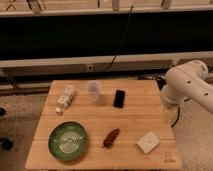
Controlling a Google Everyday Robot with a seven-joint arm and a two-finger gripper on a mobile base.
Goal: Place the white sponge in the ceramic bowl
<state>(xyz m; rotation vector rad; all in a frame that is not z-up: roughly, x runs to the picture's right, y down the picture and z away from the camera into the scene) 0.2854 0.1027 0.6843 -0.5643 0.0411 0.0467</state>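
Note:
The white sponge [148, 142] lies flat on the wooden table [135, 117] near its front right corner. The green ceramic bowl [54, 134], with a pale pattern inside, sits at the front left and holds nothing. My white arm [186, 86] shows, over the table's right edge, behind and to the right of the sponge. My gripper itself is faintly in view.
A translucent white cup [93, 91], a white printed tube [65, 98] and a black phone-like slab [119, 98] stand along the back of the table. A reddish-brown object [111, 137] lies between bowl and sponge. A dark wall with a hanging cable runs behind.

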